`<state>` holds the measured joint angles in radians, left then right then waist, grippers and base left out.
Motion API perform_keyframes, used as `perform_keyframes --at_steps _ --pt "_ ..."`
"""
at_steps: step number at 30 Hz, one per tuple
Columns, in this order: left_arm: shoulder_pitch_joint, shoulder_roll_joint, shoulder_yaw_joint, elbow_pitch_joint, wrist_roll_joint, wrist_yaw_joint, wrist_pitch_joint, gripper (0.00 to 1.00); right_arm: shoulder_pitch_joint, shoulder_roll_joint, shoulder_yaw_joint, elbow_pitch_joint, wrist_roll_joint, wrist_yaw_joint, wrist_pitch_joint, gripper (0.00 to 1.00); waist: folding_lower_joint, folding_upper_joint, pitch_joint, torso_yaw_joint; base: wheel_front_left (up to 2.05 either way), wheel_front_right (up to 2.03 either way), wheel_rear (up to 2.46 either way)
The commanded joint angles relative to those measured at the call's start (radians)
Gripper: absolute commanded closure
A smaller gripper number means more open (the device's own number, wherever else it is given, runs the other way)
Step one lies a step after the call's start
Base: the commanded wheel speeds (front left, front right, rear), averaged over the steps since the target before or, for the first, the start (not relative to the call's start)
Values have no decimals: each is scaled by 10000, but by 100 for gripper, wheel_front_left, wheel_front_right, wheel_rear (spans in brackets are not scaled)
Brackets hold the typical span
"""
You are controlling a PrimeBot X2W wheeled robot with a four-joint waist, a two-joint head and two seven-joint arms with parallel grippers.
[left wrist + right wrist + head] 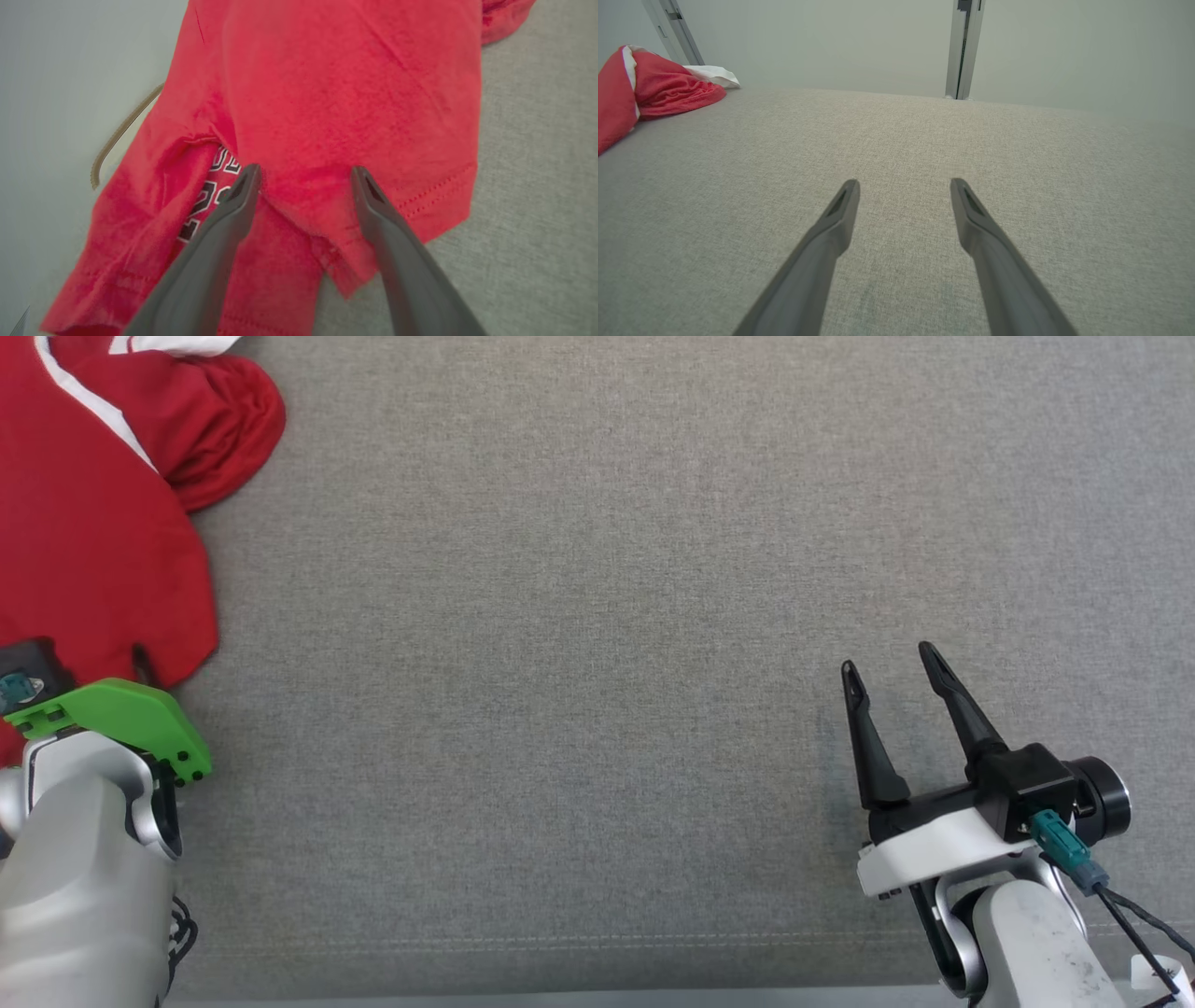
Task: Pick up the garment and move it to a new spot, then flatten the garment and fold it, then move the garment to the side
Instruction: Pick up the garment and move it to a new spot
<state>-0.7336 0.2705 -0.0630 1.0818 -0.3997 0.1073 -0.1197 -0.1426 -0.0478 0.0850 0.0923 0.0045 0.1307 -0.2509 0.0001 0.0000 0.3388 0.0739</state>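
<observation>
The garment lies straight ahead of the left gripper, whose fingers are spread over it (nothing pinched yet); the right gripper, also spread, is well apart.

A grey fabric surface meets a pale wall.

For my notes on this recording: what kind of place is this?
Probably an indoor test room: a wide grey fabric surface, a plain pale wall with a metal rail, and a red garment.
</observation>
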Motion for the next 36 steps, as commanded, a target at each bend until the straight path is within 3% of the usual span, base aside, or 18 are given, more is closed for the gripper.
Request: perform_keyframes --at_steps 1,9,10,11,12,13,29,36 --pt "-213 136 68 133 -85 79 0 0 -144 -45 7 -21 44 1 -29 0 -1 0 371 -257 0 0 0" --pt "-596 88 195 993 -390 17 247 1 -321 -42 -27 -139 -45 1 -90 0 -1 0 858 -378 0 0 0" --pt "-631 62 202 1063 -419 5 244 19 -336 -42 -41 -142 -50 1 -97 0 -1 0 883 -375 0 0 0" --pt "-645 49 203 1138 -453 -3 236 57 -361 -42 -58 -148 -47 1 -95 0 -1 0 905 -372 0 0 0" --pt "-649 43 197 1207 -469 -27 250 73 -389 -42 -58 -145 -37 1 -94 0 -1 0 922 -368 0 0 0" --pt "-671 33 222 1272 -520 -52 261 100 -417 -41 -49 -141 -19 1 -100 0 -1 0 935 -365 0 0 0" --pt "-865 -275 -269 1142 -468 -1189 -422 100 -268 -42 -92 244 503 1 -158 0 -1 0 -219 -316 0 0 0" --pt "-1097 -1019 -882 589 -189 -1681 -694 100 31 -43 -206 293 784 1 -161 0 -1 0 -1055 -504 0 0 0"
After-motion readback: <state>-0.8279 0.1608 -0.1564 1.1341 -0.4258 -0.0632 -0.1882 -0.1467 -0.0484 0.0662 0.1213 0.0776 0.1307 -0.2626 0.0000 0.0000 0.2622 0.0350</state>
